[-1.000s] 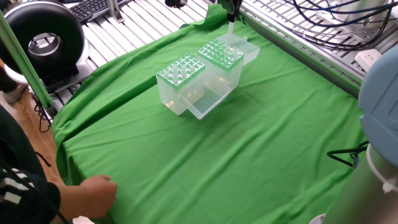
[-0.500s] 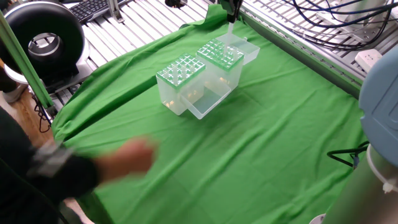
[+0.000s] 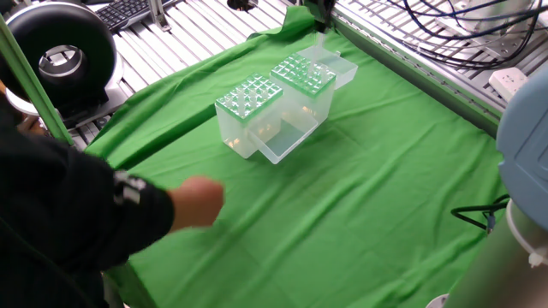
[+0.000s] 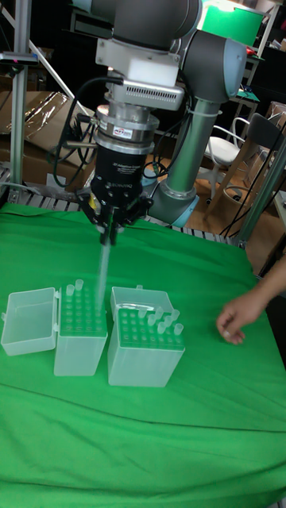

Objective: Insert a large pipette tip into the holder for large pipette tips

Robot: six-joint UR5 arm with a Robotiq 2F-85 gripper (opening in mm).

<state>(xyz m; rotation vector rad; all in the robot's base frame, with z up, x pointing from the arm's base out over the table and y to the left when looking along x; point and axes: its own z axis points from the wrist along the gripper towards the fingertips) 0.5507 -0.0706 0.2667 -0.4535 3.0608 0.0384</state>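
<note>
Two clear boxes (image 3: pixel 274 115) side by side on green cloth (image 3: pixel 360 197); person's hand (image 3: pixel 199 204) over cloth.

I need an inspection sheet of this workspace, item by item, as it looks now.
Surface: green cloth, wrinkled.
Job's things: large pipette tip hangs upright over the holder, whose lid is open; whether it has entered a hole cannot be told.
Clutter: second box beside the holder, with tips in it.
Tool: tool shut on the tip.
Cables: black cables beyond the cloth's far edge.
Surroundings: person's hand over the cloth; keyboard behind.
</note>
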